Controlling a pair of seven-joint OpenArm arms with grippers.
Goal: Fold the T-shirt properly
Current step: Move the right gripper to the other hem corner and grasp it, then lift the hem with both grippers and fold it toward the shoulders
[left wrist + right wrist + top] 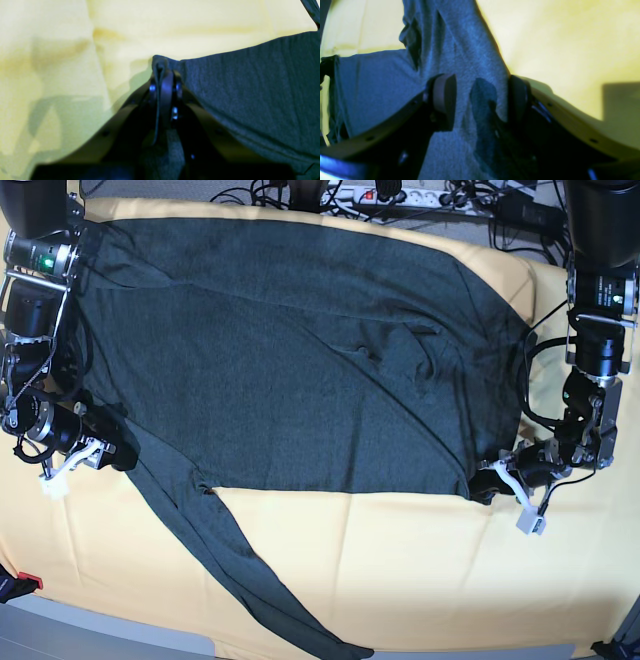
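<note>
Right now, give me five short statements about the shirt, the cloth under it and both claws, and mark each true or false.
1. The left claw is shut on a corner of the T-shirt. True.
2. The right claw is clamped shut. False: its jaws stand apart, with the shirt's fabric between them.
3. The T-shirt lies on a yellow cloth. True.
4. The T-shirt is already folded into a small square. False: it lies spread out wide, with one long sleeve trailing toward the near edge.
5. The T-shirt bears a large white print. False: it is plain dark charcoal.
</note>
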